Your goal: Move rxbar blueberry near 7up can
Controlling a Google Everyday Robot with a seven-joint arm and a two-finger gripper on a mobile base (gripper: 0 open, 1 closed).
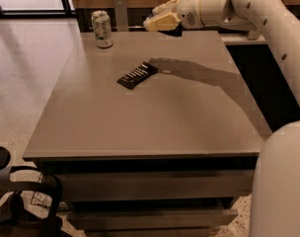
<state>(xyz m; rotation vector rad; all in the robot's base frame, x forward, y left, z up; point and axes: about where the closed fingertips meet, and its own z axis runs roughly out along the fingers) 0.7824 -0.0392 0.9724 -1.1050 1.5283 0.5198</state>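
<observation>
The 7up can (102, 29) stands upright at the far left corner of the table (140, 122). My gripper (157, 22) hangs above the table's far edge, to the right of the can and well apart from it. Its pale fingers (162, 20) are closed together. A dark end of a flat thing (176, 31) shows just under and behind them; it looks like the rxbar blueberry, mostly hidden by the gripper.
A black-wrapped bar with white lettering (136, 75) lies flat on the table, in front of the gripper and right of the can. A grey post (120, 13) stands behind the table's far edge. A dark counter (268, 83) runs along the right side.
</observation>
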